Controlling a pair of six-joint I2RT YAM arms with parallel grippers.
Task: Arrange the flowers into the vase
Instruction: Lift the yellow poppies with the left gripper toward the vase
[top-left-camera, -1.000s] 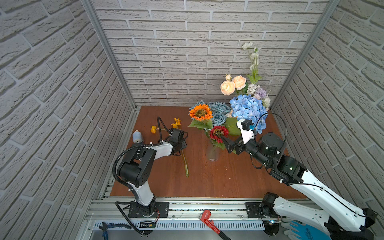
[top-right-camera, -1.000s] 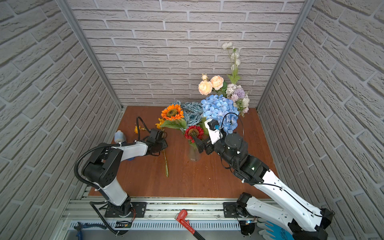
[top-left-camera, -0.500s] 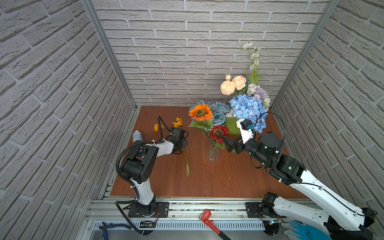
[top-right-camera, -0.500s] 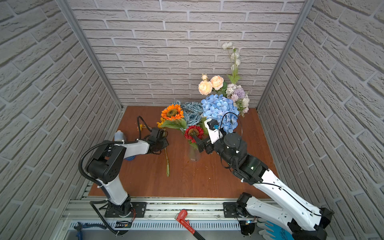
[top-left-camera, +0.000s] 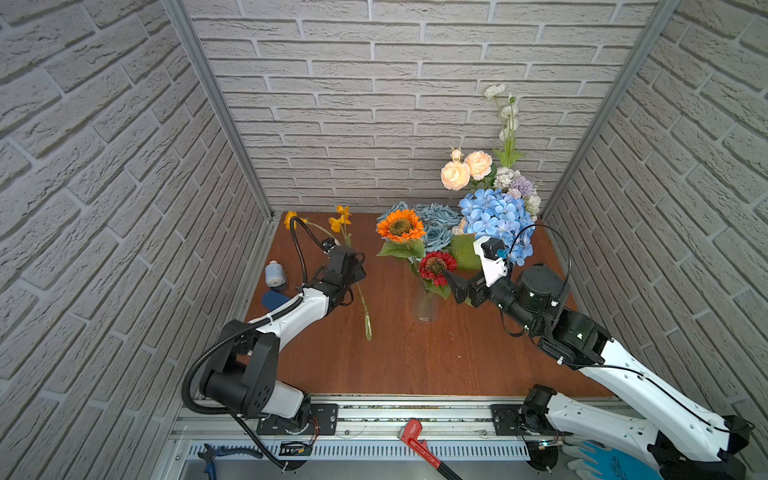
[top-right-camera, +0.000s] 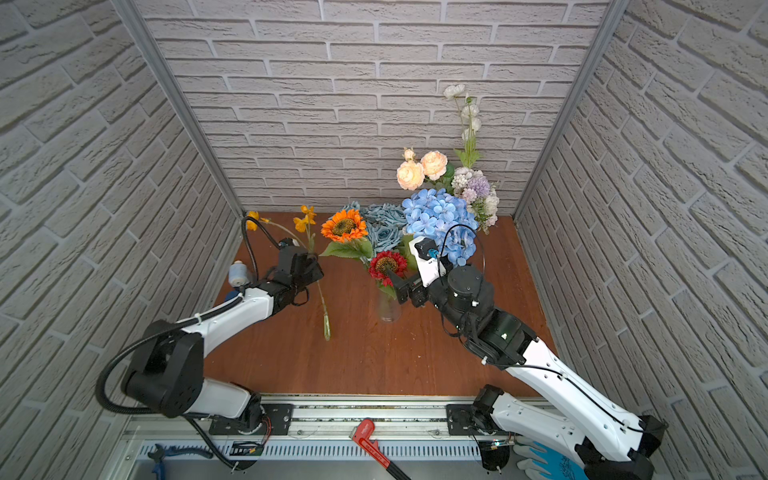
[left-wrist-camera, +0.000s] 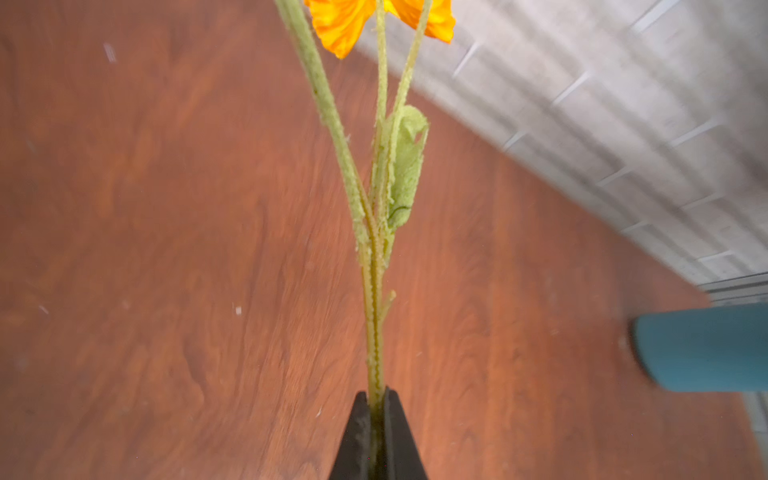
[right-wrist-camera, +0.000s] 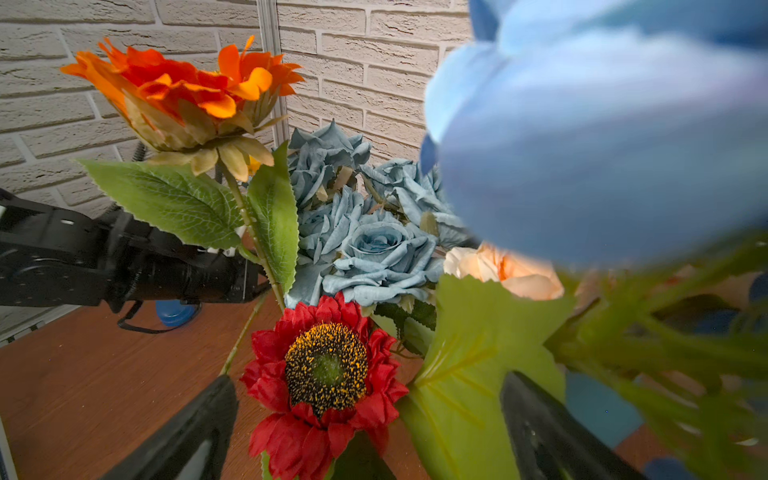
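Note:
A clear glass vase (top-left-camera: 427, 305) (top-right-camera: 390, 307) stands mid-table with flowers in it: an orange sunflower (top-left-camera: 400, 225), a red sunflower (top-left-camera: 436, 266) (right-wrist-camera: 326, 365), dusty-blue roses (top-left-camera: 436, 220), a blue hydrangea (top-left-camera: 496, 220), cream-peach roses (top-left-camera: 461, 170), lilac-white clusters (top-left-camera: 517, 187) and tall white buds (top-left-camera: 505, 112). My left gripper (top-left-camera: 357, 272) (left-wrist-camera: 377, 399) is shut on the green stem (left-wrist-camera: 374, 316) of a yellow-orange flower (top-left-camera: 338, 220) left of the vase. My right gripper (top-left-camera: 451, 282) (right-wrist-camera: 368, 384) is open, its fingers on either side of the red sunflower.
A pale blue bottle (top-left-camera: 275, 274) and a dark blue object (top-left-camera: 274, 299) lie at the table's left edge. Brick walls close in three sides. A red wrench (top-left-camera: 419, 440) and blue gloves (top-left-camera: 598, 457) lie beyond the front rail.
My left gripper has closed on the yellow-orange flower's stem, and the flower has shifted toward the back wall. The right arm has not moved.

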